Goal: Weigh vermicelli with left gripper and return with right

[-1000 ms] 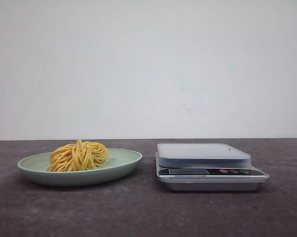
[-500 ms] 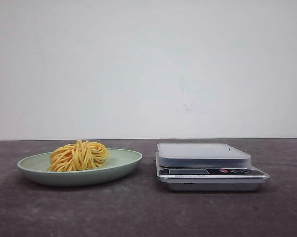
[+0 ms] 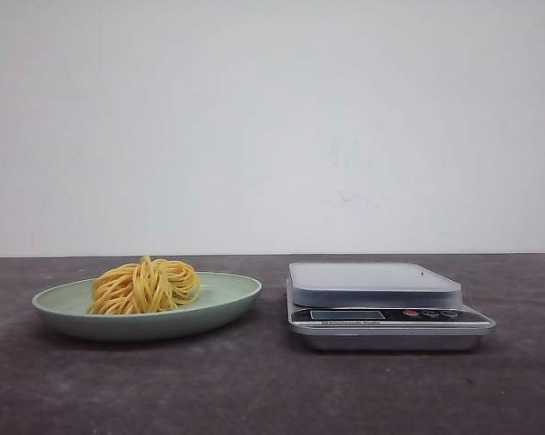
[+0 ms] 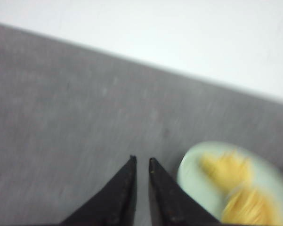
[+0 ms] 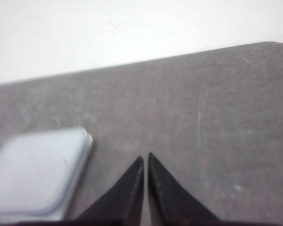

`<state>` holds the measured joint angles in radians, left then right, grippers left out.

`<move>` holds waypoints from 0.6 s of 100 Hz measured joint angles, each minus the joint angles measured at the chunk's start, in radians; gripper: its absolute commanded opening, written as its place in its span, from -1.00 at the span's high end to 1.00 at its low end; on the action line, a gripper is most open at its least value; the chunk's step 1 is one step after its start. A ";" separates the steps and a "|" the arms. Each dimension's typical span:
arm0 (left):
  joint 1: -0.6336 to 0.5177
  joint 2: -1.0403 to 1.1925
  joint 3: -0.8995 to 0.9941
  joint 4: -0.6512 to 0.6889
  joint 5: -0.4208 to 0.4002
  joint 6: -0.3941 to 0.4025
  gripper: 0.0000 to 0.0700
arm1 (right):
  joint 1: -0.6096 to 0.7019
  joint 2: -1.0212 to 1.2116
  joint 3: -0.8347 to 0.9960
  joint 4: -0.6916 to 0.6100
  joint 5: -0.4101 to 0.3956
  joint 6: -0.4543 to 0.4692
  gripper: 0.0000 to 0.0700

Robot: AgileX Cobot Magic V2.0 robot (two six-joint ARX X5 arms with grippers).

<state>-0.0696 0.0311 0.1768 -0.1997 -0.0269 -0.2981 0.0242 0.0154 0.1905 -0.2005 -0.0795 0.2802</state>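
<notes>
Grey table (image 3: 254,390) bears a green plate (image 3: 227,304) holding vermicelli (image 3: 145,285); both grippers' fingers (image 4: 127,188) (image 5: 134,188) pressed together, empty.

**Vermicelli in a nest on the plate**

The vermicelli (image 3: 145,285) is a small tangled nest of thin yellow-orange strands, heaped into a low mound. It lies on a pale green plate (image 3: 231,299), at about the plate's middle and well inside the rim. It is dry-looking and loosely coiled. In the left wrist view it shows only as a blurred yellow patch (image 4: 240,188).
</notes>
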 measured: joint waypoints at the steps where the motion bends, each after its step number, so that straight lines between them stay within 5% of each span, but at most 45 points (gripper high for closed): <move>1: 0.000 0.003 0.015 -0.003 0.000 -0.006 0.97 | 0.000 0.001 0.015 -0.007 0.000 0.003 0.98; 13: 0.000 0.071 0.215 -0.082 0.000 -0.038 0.86 | 0.000 0.056 0.187 -0.123 0.000 0.016 0.88; 27: 0.000 0.188 0.373 -0.172 0.028 -0.026 -0.15 | 0.000 0.138 0.332 -0.276 -0.036 -0.004 -0.16; 60: -0.014 0.366 0.473 -0.189 0.205 -0.002 -0.16 | 0.000 0.173 0.487 -0.375 -0.165 -0.026 -0.47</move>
<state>-0.0841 0.3973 0.6502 -0.3885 0.1780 -0.2996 0.0242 0.1886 0.6773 -0.5758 -0.2447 0.2539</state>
